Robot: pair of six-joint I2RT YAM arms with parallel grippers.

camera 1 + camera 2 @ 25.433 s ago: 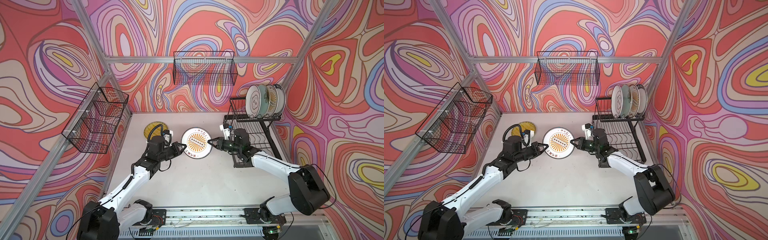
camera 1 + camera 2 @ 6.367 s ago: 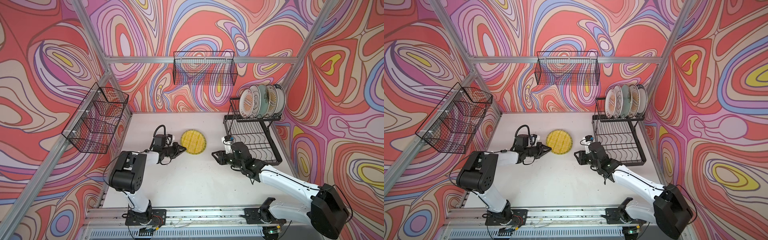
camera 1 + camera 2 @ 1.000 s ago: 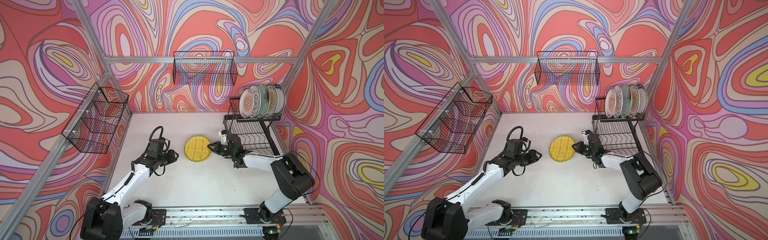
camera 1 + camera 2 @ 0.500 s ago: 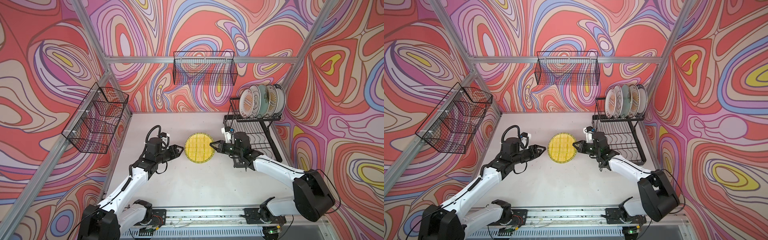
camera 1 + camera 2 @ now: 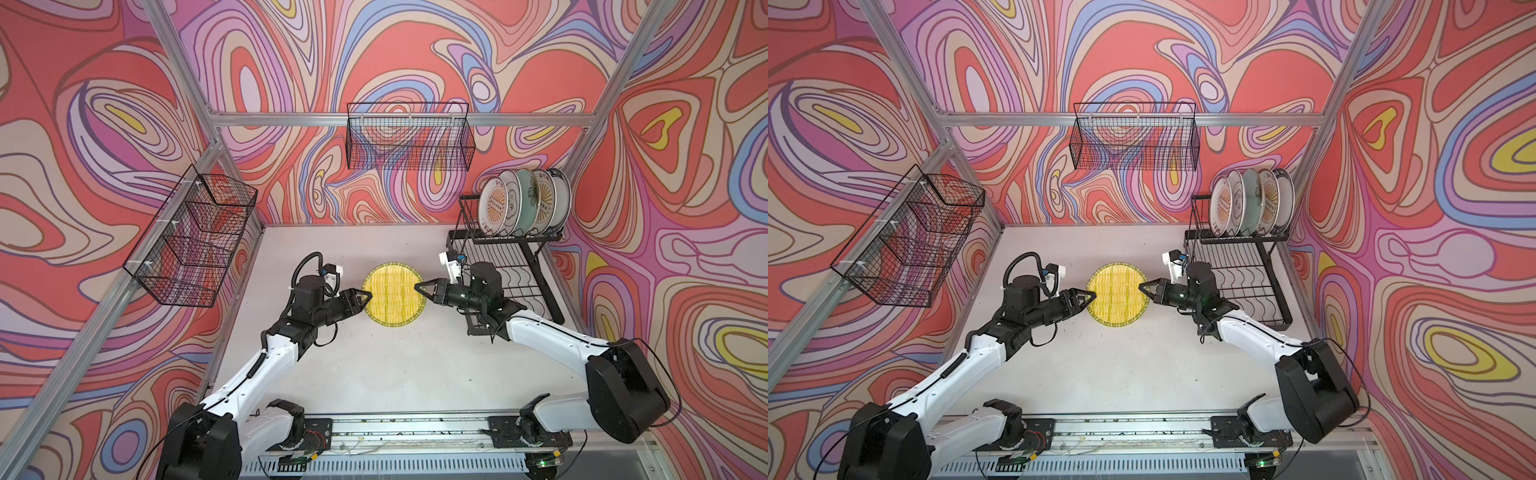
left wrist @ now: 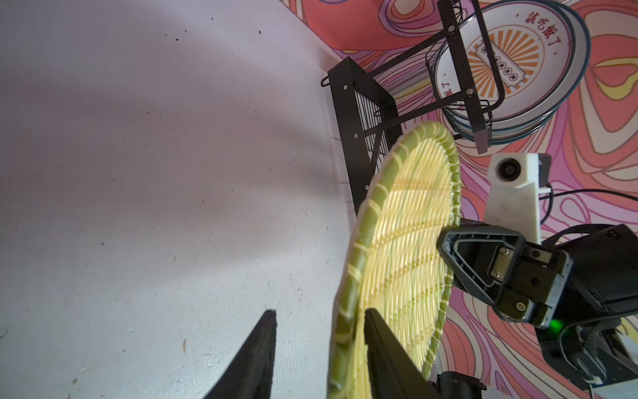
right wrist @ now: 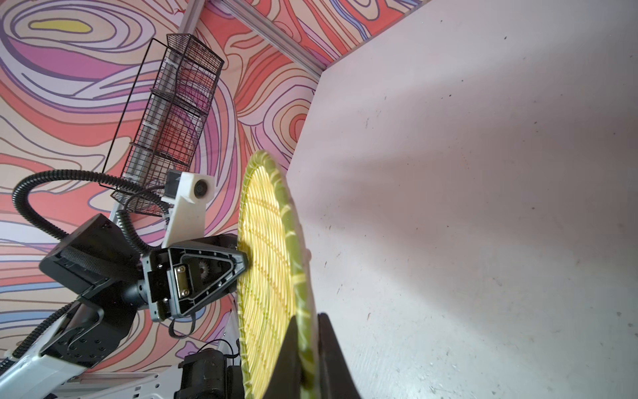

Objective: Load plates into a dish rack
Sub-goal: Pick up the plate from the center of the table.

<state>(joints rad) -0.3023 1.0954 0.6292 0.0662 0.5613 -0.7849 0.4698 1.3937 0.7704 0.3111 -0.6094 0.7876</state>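
**Swirly walls everywhere**

Red, pink and purple swirls cover the walls (image 5: 104,124), with aluminium bars (image 5: 399,119) along the corners. One black mesh basket (image 5: 409,137) hangs on the back wall, a second basket (image 5: 191,241) on the left. Table (image 5: 395,365) is plain white, lightly speckled.

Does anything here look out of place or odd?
Only the round yellow woven-pattern plate: it seems held above the white table, pinched at its rim by the right end effector, the left end effector open astride the opposite rim. Nothing looks spilled or broken.
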